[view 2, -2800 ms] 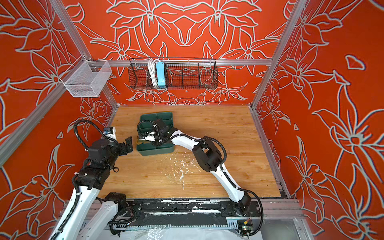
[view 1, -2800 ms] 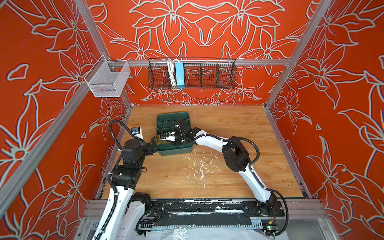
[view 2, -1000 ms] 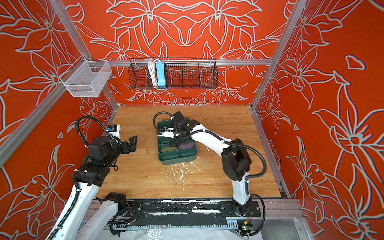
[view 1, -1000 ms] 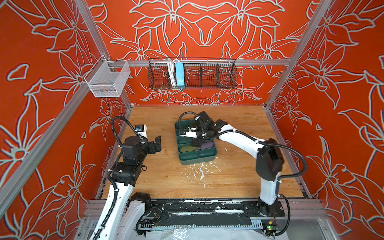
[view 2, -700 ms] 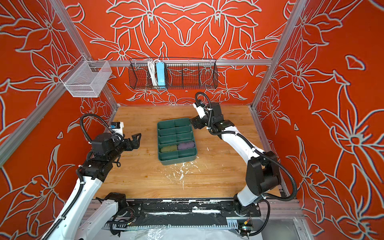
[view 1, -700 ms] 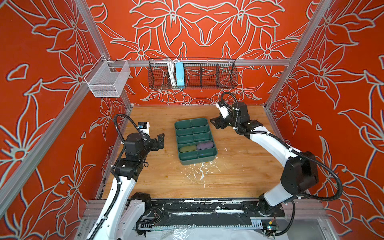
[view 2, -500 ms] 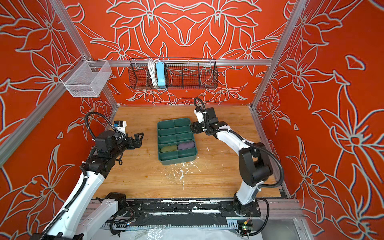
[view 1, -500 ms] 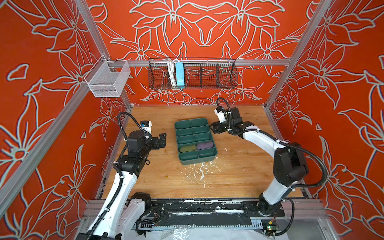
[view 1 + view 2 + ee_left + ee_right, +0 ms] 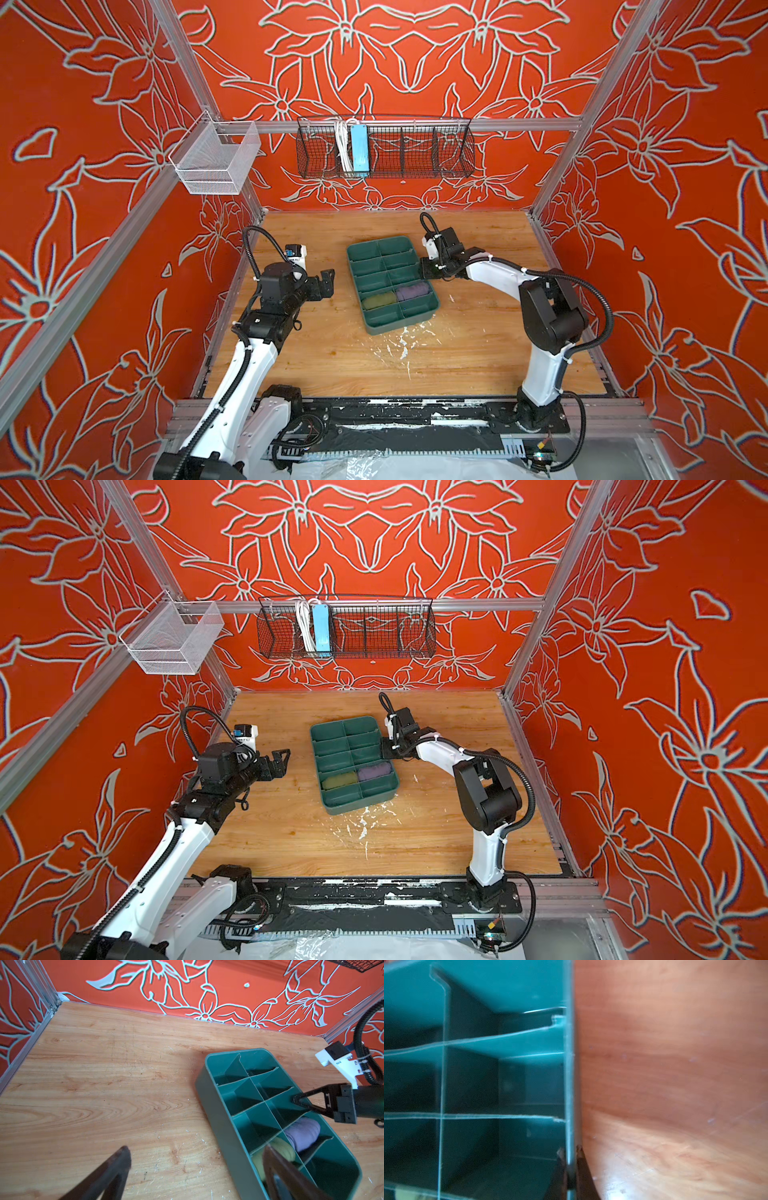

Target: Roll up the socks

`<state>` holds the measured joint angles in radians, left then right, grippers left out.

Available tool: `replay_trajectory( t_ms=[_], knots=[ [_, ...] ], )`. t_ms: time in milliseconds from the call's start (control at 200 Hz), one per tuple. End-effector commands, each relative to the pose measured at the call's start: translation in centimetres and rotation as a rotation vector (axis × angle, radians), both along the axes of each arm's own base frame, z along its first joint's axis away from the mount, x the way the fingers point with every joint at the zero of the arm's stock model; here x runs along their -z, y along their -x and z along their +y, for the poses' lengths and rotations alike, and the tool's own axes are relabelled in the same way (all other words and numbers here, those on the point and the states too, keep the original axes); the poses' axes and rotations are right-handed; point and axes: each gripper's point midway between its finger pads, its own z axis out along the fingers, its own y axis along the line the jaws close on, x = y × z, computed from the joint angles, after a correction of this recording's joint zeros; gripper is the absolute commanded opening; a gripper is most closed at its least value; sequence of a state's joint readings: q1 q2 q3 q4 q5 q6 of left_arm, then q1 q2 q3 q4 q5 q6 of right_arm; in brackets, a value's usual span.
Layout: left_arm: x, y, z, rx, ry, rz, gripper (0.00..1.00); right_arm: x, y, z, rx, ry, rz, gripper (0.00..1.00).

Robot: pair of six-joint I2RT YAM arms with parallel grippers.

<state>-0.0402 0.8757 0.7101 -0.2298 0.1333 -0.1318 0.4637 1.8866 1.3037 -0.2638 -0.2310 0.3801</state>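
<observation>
Left wrist view: the left gripper (image 9: 197, 1152) shows only as two dark, blurred fingers cut off by the frame's edge, spread wide with nothing between them. In both top views it hangs over the wooden table (image 9: 291, 353), to the left of the tray (image 9: 399, 325) and apart from it.

The dark green tray is split into two columns of compartments. In the second row from its near end lie the socks. The olive sock (image 9: 378, 299) is in the left compartment and the purple sock (image 9: 411, 289) in the right, a divider between them. Each shows only as a rolled bundle, and its pattern cannot be made out. In the left wrist view one blurred finger covers part of the olive sock (image 9: 280, 1148), while the purple sock (image 9: 301, 1134) is plain.

The right gripper (image 9: 426, 272) is at the tray's right wall, near the middle of its length. The blurred right wrist view shows the right gripper (image 9: 570, 1150) with one fingertip inside the wall (image 9: 569, 1084) and one outside, pinched together on it. Only a sliver of pale fabric shows at that frame's corner.
</observation>
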Motion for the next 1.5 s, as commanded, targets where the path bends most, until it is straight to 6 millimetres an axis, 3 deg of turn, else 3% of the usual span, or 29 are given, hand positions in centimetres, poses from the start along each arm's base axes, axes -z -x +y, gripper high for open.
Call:
replay_trajectory(
  t_ms=[0,125,345,485,545,701,806,881,961,1056,1136,1331,1491],
  knots=[
    [-0.4,-0.3,0.1,-0.002,-0.007,-0.024,0.97,-2.1,-2.7,0.8,0.137,-0.041,-0.081,0.00],
    [-0.5,-0.2,0.2,-0.002,-0.011,-0.027,0.97,-3.1,-4.7,0.3,0.204,0.028,-0.115,0.00],
    [0.1,-0.2,0.2,-0.009,-0.006,-0.018,0.97,-3.9,-8.0,-2.4,0.400,0.140,-0.193,0.00],
    [1.4,-0.2,0.8,-0.040,-0.017,-0.002,0.97,-3.5,-9.2,-1.9,0.356,0.170,-0.222,0.00],
    [1.9,-0.2,1.0,-0.055,-0.017,0.008,0.97,-3.5,-9.5,-1.0,0.292,0.167,-0.239,0.21],
    [2.1,-0.4,1.3,-0.075,-0.019,0.013,0.97,-4.8,-9.8,0.3,0.191,0.148,-0.279,0.41],
    [1.2,-0.7,2.1,-0.118,-0.033,-0.004,0.97,-8.1,-9.4,0.0,0.161,0.125,-0.335,0.48],
    [1.0,-1.0,3.9,-0.223,-0.056,-0.012,0.97,-12.0,-8.5,-1.0,0.139,0.119,-0.426,0.50],
    [1.5,-1.0,6.1,-0.347,-0.111,-0.002,0.97,-15.0,-6.9,-3.2,0.135,0.177,-0.532,0.64],
    [2.8,-1.2,7.1,-0.369,-0.193,0.005,0.97,-17.4,-4.4,-7.0,0.169,0.306,-0.658,0.66],
    [4.7,-1.2,7.1,-0.357,-0.220,0.009,0.97,-17.1,-1.9,-10.3,0.175,0.443,-0.720,0.68],
    [9.0,-1.1,8.3,-0.425,-0.237,0.060,0.97,-12.8,3.8,-19.4,0.353,0.655,-0.722,0.73],
    [10.8,-2.3,7.2,-0.339,-0.253,0.040,0.97,-9.8,7.4,-24.5,0.505,0.747,-0.730,0.76]
  ],
)
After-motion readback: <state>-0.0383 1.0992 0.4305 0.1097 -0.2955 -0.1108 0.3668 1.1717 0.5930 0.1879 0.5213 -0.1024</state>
